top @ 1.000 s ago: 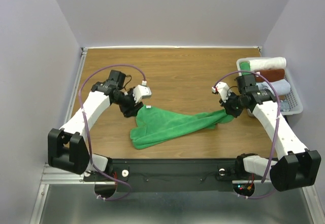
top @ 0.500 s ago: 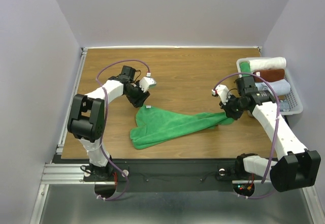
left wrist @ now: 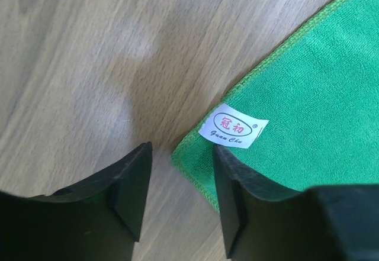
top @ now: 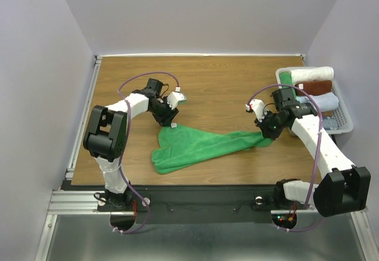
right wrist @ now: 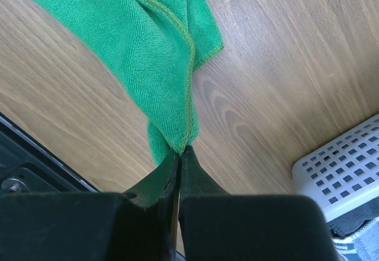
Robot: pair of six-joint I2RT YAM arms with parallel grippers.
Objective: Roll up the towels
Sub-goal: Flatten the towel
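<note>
The bright green towel (top: 201, 145) lies crumpled and stretched across the middle of the table. My right gripper (top: 267, 134) is shut on its right end; the wrist view shows the jaws pinching the hemmed edge (right wrist: 180, 150) of the towel (right wrist: 142, 48). My left gripper (top: 170, 121) is open just above the towel's upper left corner. In its wrist view (left wrist: 180, 172) that corner, with a white label (left wrist: 233, 125), lies just ahead of the fingertips, the right finger (left wrist: 237, 190) over the towel (left wrist: 320, 107). A pale bluish towel (top: 325, 102) lies in the basket, partly hidden by my right arm.
A white slotted basket (top: 343, 122) stands at the right edge, also in the right wrist view (right wrist: 343, 172). It holds a cream-white rolled towel (top: 308, 73) and a brown rolled towel (top: 318, 87). The table's near edge is a black rail (top: 201, 193).
My left arm has swung in and its gripper has moved right and back, above the towel's labelled corner. My right gripper keeps its hold and has barely moved.
</note>
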